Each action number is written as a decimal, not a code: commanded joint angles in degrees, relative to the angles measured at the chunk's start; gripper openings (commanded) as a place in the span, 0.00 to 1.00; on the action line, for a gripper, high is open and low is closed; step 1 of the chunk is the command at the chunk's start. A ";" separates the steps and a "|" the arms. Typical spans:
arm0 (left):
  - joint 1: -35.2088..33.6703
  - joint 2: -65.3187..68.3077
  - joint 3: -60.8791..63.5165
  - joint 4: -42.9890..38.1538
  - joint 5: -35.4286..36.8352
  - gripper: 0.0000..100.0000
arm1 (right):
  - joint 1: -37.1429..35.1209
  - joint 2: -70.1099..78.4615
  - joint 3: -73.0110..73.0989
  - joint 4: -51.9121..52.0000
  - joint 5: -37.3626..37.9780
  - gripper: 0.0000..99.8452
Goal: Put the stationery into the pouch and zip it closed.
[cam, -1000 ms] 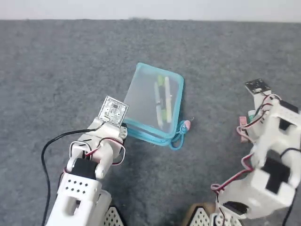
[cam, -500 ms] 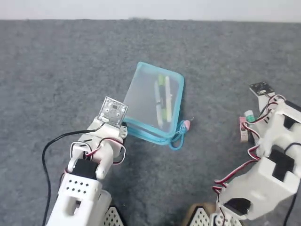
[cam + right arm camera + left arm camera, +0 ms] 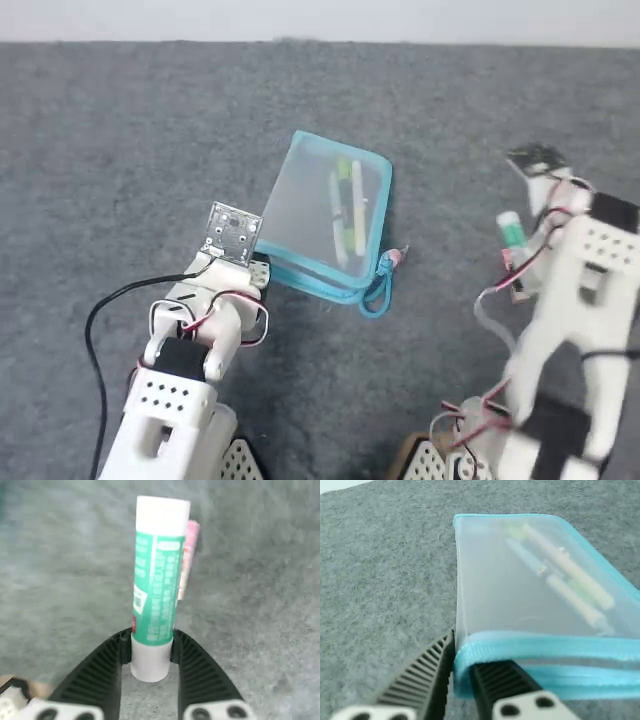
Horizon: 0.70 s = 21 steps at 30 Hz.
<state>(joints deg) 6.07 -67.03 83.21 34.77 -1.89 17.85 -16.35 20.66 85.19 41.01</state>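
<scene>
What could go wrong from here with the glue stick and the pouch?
1. The right hand grips the glue stick only at one end; it could pivot or slip in transit.
2. The left hand pinches just a corner of the pouch; the pouch may twist when the stick is pushed in.
3. The pink item lies on the table under the right arm and might get knocked.

Bright, even, diffuse light, faint soft shadow under the pouch edge

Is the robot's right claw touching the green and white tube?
Touching. The right wrist view shows the right gripper clamped on the tube at its white end, both jaws pressed against it, no gap.
</scene>
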 commanded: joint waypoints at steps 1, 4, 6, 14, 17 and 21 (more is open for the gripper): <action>0.09 0.44 -1.01 -2.20 0.79 0.01 | -10.51 -15.69 -0.44 7.43 -2.29 0.01; 0.09 0.44 -1.01 -2.20 0.88 0.01 | -20.35 -22.90 -0.44 11.82 -3.60 0.01; 0.18 0.44 -1.01 -2.20 0.88 0.01 | -29.49 -26.07 -0.26 14.73 -5.19 0.01; 0.18 0.18 -1.01 -2.20 0.79 0.01 | -51.91 -21.85 4.40 12.97 -14.42 0.01; 1.14 0.18 -1.01 -2.20 0.70 0.01 | -53.05 -16.48 4.75 10.33 -16.09 0.01; 5.36 0.44 -0.92 -2.20 0.97 0.01 | -53.05 -8.92 4.57 7.25 -17.58 0.01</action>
<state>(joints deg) 7.74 -67.03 83.21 34.77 -1.80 -34.81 -31.30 25.85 95.91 25.36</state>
